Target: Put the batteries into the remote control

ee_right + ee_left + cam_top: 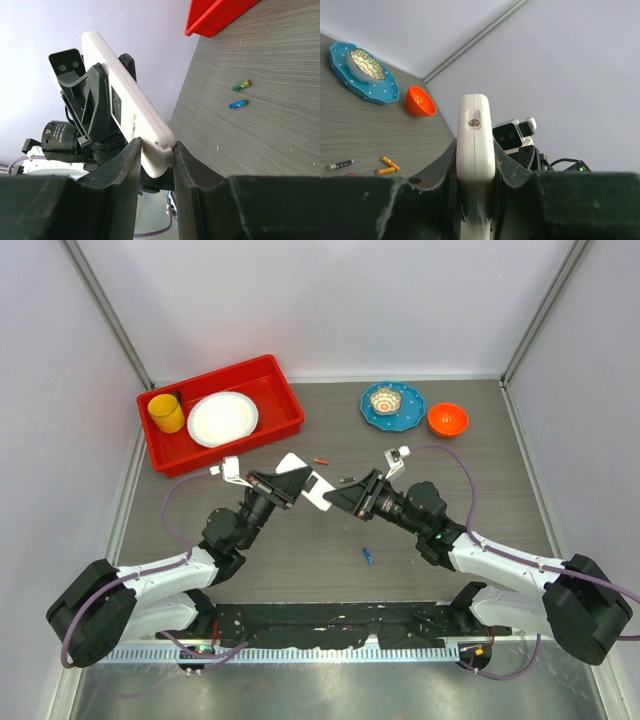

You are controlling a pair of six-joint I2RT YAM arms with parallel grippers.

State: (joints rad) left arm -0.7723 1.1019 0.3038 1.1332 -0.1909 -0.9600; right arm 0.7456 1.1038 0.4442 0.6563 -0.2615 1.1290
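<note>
The white remote control point(309, 484) is held above the table between both grippers. My left gripper point(289, 486) is shut on it; in the left wrist view the remote point(475, 135) stands edge-on between the jaws of that gripper point(476, 155). My right gripper point(342, 497) is opening at the remote's other end, and in the right wrist view the remote point(131, 111) is between the jaws of this gripper point(156, 149). Loose batteries lie on the table: a red one point(321, 459), a dark one point(345, 479) and a blue one point(368, 556).
A red tray point(277, 398) at the back left holds a yellow cup point(166, 413) and a white plate point(222, 418). A blue plate point(409, 412) with a small bowl and an orange bowl point(447, 419) stand at the back right.
</note>
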